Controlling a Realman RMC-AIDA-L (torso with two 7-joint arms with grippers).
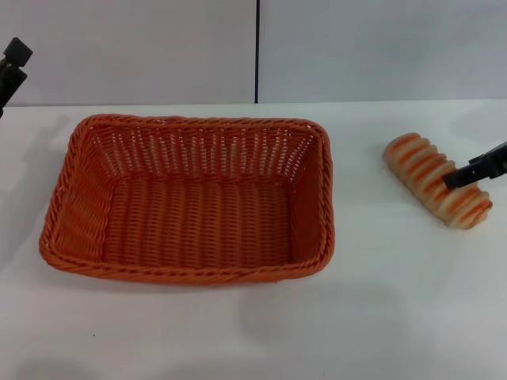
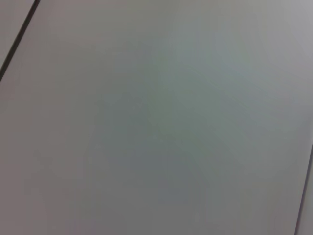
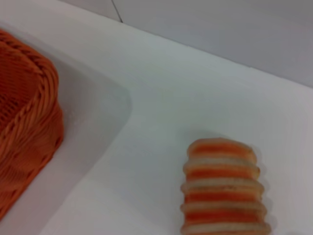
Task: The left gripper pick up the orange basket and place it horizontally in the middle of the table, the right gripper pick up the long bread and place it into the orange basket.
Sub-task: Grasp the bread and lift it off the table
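Large orange woven basket seated mid-table, empty. Black right gripper poised over striped oblong loaf; finger spread indiscernible. Loaf's ridges seen closer from right wrist. Left gripper parked at far left edge, grip state unclear.

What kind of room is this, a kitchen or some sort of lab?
Probably a lab or test bench, not a kitchen: a plain white table against bare grey wall panels, holding only an orange basket and a long bread, with the right gripper over it.
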